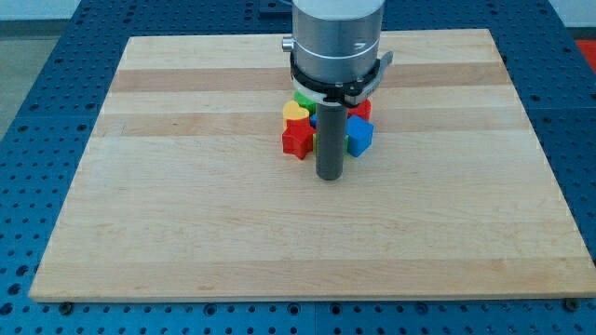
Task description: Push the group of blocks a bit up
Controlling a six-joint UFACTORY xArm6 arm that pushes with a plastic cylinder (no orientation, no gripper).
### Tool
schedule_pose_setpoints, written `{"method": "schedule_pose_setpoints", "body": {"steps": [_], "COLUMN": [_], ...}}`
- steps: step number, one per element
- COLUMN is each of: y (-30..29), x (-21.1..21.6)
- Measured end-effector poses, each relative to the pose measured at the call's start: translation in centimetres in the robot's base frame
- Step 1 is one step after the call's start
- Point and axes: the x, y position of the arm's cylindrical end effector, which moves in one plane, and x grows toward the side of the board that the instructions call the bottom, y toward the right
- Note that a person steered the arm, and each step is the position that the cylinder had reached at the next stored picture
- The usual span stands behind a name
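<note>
A tight group of blocks sits at the middle of the wooden board, partly hidden behind the arm. I see a red star block, a yellow heart-like block, a green block, a blue block, a red block and a sliver of a green block. My tip rests on the board just below the group, between the red star and the blue block. Blocks behind the rod are hidden.
The arm's silver cylinder body hangs over the upper middle of the board. A blue perforated table surrounds the board on all sides.
</note>
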Motion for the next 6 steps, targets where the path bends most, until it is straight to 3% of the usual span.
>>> {"method": "schedule_pose_setpoints", "body": {"steps": [2,6], "y": [-0.1,1.0], "x": [0.6,-3.8]}}
